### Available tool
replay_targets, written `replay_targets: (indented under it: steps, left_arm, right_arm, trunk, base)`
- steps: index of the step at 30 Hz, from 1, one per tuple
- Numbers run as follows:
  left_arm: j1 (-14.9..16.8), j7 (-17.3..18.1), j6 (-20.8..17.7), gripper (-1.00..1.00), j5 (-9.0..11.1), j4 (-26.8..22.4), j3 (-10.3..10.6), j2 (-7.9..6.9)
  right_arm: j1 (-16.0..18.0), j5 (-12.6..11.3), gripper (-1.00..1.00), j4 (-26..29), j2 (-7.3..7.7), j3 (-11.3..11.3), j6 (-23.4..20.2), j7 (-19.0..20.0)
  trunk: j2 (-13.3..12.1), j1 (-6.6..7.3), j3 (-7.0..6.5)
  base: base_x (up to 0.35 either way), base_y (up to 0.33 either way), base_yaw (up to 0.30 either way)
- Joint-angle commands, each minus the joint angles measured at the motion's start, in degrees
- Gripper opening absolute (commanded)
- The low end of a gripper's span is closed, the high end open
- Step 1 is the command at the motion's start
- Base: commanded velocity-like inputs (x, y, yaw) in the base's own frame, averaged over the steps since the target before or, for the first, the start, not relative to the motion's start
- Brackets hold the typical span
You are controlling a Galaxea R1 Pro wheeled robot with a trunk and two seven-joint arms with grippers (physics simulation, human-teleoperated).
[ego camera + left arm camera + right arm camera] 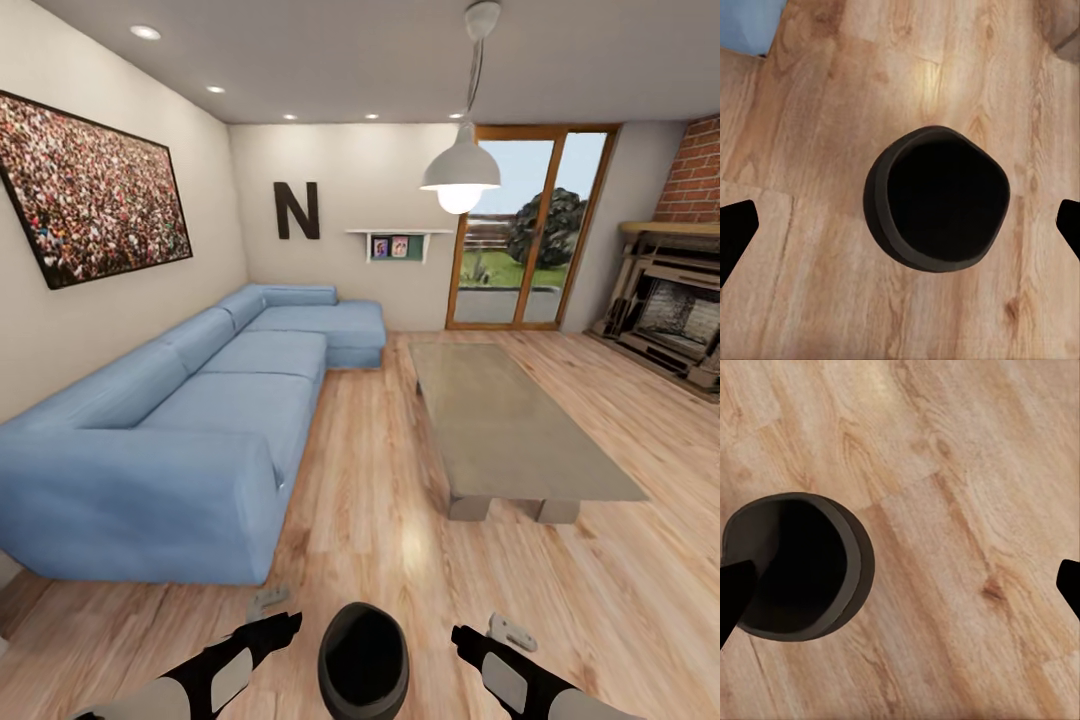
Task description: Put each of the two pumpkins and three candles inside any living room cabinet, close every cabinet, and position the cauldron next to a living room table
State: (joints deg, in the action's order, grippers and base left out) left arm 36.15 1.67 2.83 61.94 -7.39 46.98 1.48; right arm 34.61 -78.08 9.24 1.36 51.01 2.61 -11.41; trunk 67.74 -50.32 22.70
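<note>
The black cauldron point(363, 665) stands mouth-up on the wooden floor just in front of me, between my two arms. My left gripper point(268, 603) hangs open above it, and the cauldron point(937, 199) lies between its spread fingertips point(736, 225). My right gripper point(508, 632) is open too, with the cauldron point(795, 566) off to one side beside one fingertip point(733, 592). The grey glass-topped table point(520, 430) stands farther ahead to the right, apart from the cauldron. The pumpkins, candles and cabinet are out of view.
A long blue corner sofa point(190, 410) runs along the left wall. A stone fireplace point(675, 310) is at the far right and glass doors point(525, 235) are at the back. Open wooden floor point(370, 480) lies between sofa and table.
</note>
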Motion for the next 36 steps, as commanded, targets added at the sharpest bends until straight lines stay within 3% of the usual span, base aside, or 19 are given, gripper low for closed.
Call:
replay_targets:
  steps: [1, 8, 19, 23, 26, 30, 36]
  left_arm:
    - [0.1, 0.2, 0.2, 1.00, 0.6, 0.1, 0.5, 0.01]
    - [0.1, 0.2, 0.3, 1.00, 0.6, 0.1, 0.5, -0.01]
    - [0.1, -1.1, -0.9, 1.00, 0.6, 0.1, 0.7, 0.42]
    - [0.5, -3.7, -7.2, 1.00, 0.4, -1.2, 0.9, 0.51]
    - [1.2, -6.9, -10.9, 1.00, 0.4, -2.8, 0.8, 0.01]
    - [2.8, -12.3, -12.8, 1.00, 0.5, -3.7, 0.6, -0.35]
    - [3.4, -13.7, -13.8, 1.00, 0.5, -4.0, 0.6, 0.38]
  right_arm:
    - [0.0, -0.6, 1.00, 0.2, 0.05, 0.5, 0.2, -0.4]
    - [0.0, -0.2, 1.00, 0.1, -0.04, 0.6, 0.2, -0.4]
    - [0.0, -0.4, 1.00, 0.0, -0.36, 0.9, -1.1, -1.0]
    - [0.1, -0.2, 1.00, 0.2, -0.42, 0.8, -7.6, -1.8]
    - [0.1, -0.2, 1.00, 0.7, -0.40, 0.8, -9.6, -2.0]
    - [0.7, -0.2, 1.00, 0.4, -0.56, 0.6, -11.2, -2.2]
    - [1.3, -0.1, 1.00, 0.5, -1.29, 0.9, -12.2, -2.2]
  trunk:
    - [0.0, -0.02, 0.06]
    - [0.0, -0.02, 0.06]
    - [0.0, -0.02, 0.06]
    - [0.0, -0.02, 0.06]
    - [0.0, -0.02, 0.06]
    - [0.0, -0.02, 0.06]
    - [0.0, -0.02, 0.06]
  base:
    - [0.229, 0.103, -0.025]
    - [0.221, 0.035, -0.006]
    - [0.021, 0.001, 0.000]
    - [0.000, 0.000, 0.000]
    - [0.000, 0.000, 0.000]
    - [0.000, 0.000, 0.000]
    - [0.000, 0.000, 0.000]
